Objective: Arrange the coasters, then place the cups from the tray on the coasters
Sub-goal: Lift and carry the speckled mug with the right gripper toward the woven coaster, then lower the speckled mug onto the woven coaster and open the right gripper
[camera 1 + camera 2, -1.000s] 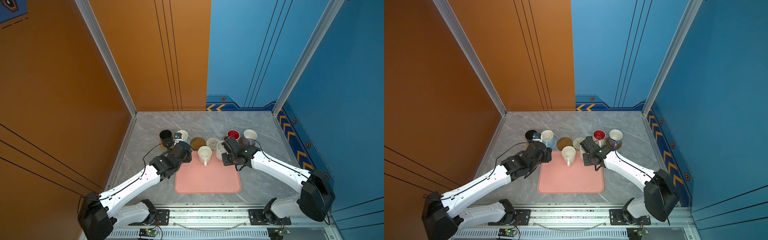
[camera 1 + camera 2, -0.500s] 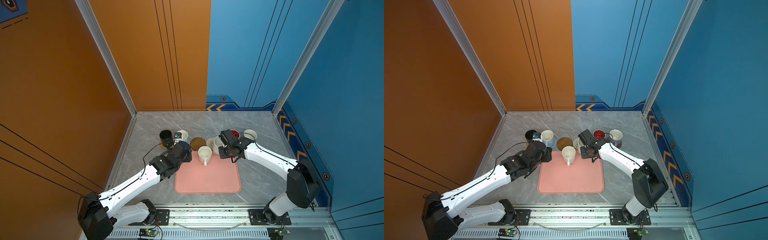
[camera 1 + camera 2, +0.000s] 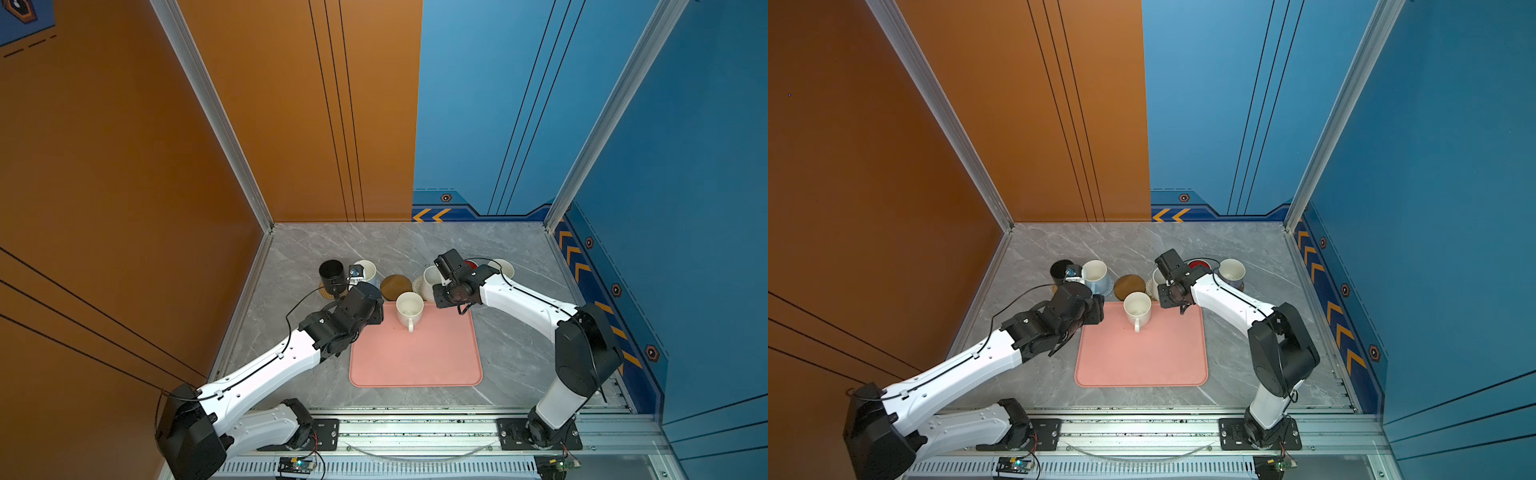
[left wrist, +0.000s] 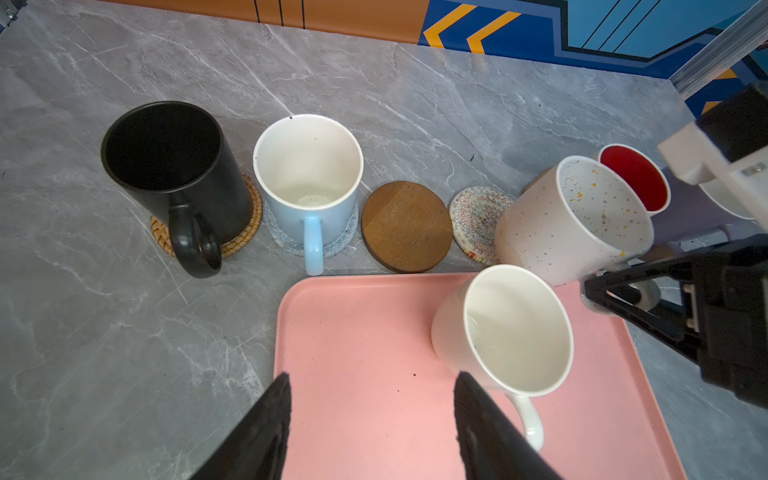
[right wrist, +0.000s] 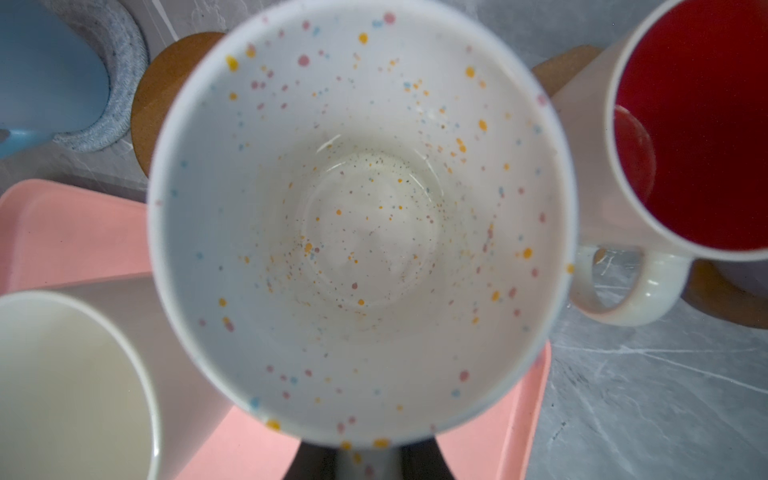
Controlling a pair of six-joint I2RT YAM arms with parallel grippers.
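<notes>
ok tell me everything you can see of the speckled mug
The speckled mug is glossy white ceramic, flecked orange, pink and blue inside and out, and empty. The right tool is shut on its loop handle. It is tilted at the pink tray's far edge, between the plain white mug and the red-lined mug, its base by a patterned woven coaster. Whether the base rests on anything cannot be told.

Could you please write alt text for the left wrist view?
A plain white handled mug stands on the pink rectangular tray, near the open left gripper. The right gripper holds a speckled white mug by its handle.
</notes>
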